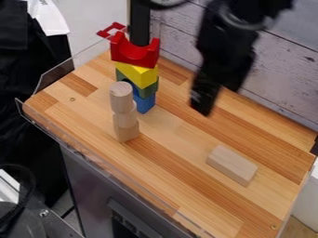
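Jaws blurred, blue block point(146, 103) partly hidden

The arm point(225, 44) is black, with a curved grey band point(239, 22) above the gripper point(203, 100), which is also black, narrow and angular.

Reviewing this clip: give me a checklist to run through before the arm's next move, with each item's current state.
1. Coloured stack standing: ok, blue lowest, red piece on top.
2. Plain wooden stack standing: ok, a cylinder on top.
3. Loose wooden block lying apart from both stacks: ok.
4. Gripper positioned over that block: not ok, it hangs nearer the plank wall.
5. Gripper's height above the wooden top: cannot tell.
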{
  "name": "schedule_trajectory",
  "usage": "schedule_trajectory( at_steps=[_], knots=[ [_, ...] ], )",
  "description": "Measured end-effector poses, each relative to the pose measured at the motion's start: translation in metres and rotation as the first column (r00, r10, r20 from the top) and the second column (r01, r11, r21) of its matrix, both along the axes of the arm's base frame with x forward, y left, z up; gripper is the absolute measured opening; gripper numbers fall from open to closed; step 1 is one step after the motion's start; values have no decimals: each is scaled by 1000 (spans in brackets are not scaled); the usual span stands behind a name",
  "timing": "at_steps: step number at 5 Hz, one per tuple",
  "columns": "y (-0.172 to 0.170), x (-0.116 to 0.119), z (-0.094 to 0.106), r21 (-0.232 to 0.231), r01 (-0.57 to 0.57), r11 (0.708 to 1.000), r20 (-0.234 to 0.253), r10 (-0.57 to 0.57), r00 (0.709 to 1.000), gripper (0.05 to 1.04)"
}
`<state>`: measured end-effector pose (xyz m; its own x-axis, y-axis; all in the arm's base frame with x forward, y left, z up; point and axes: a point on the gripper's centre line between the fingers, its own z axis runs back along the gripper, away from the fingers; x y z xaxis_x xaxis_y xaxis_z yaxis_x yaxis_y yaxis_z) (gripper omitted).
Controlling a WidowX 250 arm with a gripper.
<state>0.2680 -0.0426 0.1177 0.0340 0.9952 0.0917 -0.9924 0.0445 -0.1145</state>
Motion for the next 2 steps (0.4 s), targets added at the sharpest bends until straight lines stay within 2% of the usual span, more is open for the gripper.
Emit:
schedule_trajectory(
  at_steps=[2],
  knots=[
    [34,-1,-7,-48,-21,999,9,21,1000,1001]
  ],
)
